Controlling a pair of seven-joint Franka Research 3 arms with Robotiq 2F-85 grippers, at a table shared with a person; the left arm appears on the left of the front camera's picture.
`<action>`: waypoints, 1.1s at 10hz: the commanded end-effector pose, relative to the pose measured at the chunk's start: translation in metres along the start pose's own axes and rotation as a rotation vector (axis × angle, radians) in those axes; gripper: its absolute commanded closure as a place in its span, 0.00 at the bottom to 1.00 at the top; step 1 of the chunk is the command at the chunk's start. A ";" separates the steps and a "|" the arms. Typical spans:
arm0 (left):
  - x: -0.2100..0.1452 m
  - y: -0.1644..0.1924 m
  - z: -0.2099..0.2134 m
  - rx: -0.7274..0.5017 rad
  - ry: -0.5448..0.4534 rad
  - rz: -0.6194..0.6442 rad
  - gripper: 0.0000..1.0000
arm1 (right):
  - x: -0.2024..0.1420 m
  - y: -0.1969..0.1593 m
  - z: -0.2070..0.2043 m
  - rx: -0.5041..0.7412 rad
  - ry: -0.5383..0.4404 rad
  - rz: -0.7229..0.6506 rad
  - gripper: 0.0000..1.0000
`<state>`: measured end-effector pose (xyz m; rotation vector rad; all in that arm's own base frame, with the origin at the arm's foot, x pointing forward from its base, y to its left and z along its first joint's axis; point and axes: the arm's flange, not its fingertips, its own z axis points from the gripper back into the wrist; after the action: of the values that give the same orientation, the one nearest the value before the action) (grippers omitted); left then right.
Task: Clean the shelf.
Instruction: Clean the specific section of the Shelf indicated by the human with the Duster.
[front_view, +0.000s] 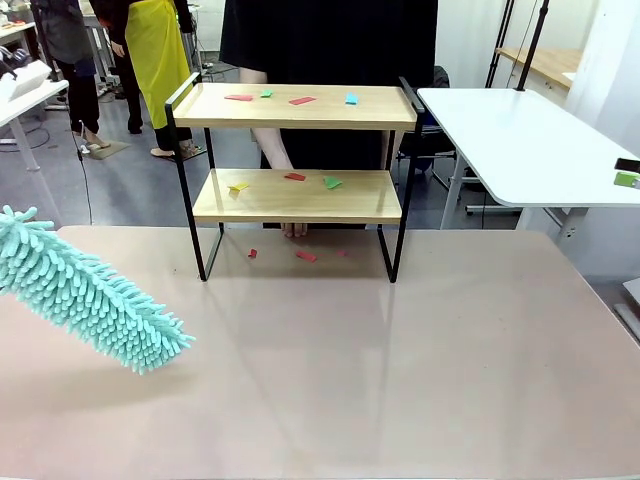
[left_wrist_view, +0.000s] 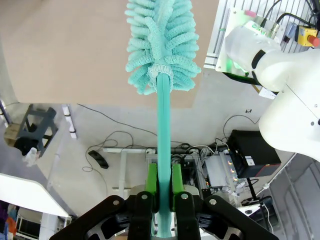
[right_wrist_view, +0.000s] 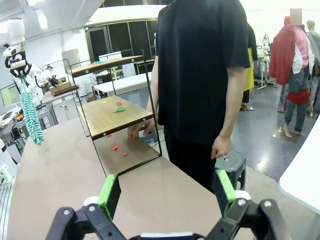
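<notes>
My left claw (left_wrist_view: 164, 172) clamped tight on teal duster (left_wrist_view: 162, 50) handle, green pads pinching both sides; fluffy head points away from me, low over brown table (front_view: 420, 360). My right claw (right_wrist_view: 167, 180) spread wide, nothing between pads. Task's shelf (front_view: 295, 120) stands on far part of table, well apart from both claws; duster head to its left. Boards and table beneath carry coloured scraps (front_view: 301, 100).

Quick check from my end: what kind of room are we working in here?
Probably a robotics lab or workshop: white work tables, trailing cables and stacked electronics boxes, and a yellow emergency-stop box.
</notes>
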<state>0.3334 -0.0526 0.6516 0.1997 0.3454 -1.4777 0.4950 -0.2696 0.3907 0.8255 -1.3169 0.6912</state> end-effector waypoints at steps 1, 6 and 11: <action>0.000 0.000 0.000 0.000 0.000 0.000 0.87 | 0.002 0.001 -0.002 0.002 0.000 0.005 0.00; 0.030 -0.011 -0.040 0.040 -0.428 0.038 0.87 | 0.002 0.001 -0.002 0.002 0.000 0.005 0.00; 0.111 -0.009 -0.117 0.054 -0.748 0.188 0.87 | 0.002 0.001 -0.002 0.002 0.000 0.005 0.00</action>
<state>0.3320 -0.1068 0.5189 -0.2570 -0.2329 -1.3222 0.4950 -0.2696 0.3907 0.8255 -1.3169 0.6912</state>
